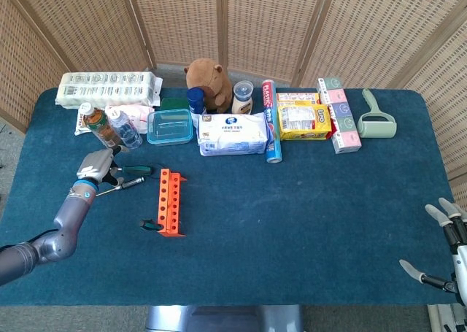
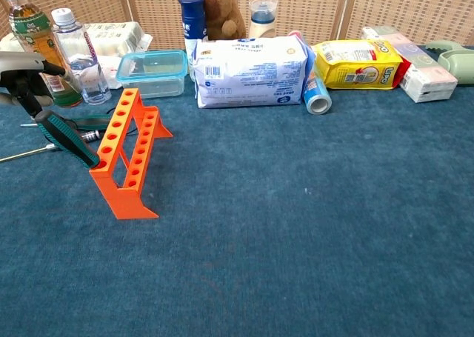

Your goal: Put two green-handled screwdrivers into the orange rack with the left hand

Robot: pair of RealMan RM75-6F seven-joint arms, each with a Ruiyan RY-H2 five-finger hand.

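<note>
The orange rack (image 1: 170,201) (image 2: 129,152) stands on the blue table left of centre. One green-handled screwdriver (image 2: 67,138) (image 1: 151,226) sticks through a hole at the rack's near end, its handle slanting out to the left. A second green-handled screwdriver (image 1: 135,170) (image 2: 92,121) lies flat on the cloth beside the rack's far end. My left hand (image 1: 95,164) (image 2: 22,74) hovers just left of that one, apart from it and holding nothing. At the table's near right corner my right hand (image 1: 449,241) hovers with its fingers spread and empty.
A small metal screwdriver (image 1: 125,185) and thin shafts (image 2: 29,153) lie left of the rack. Bottles (image 1: 109,128), a clear lidded box (image 1: 170,126), a wipes pack (image 1: 233,133), a plush toy and snack boxes (image 1: 303,119) line the back.
</note>
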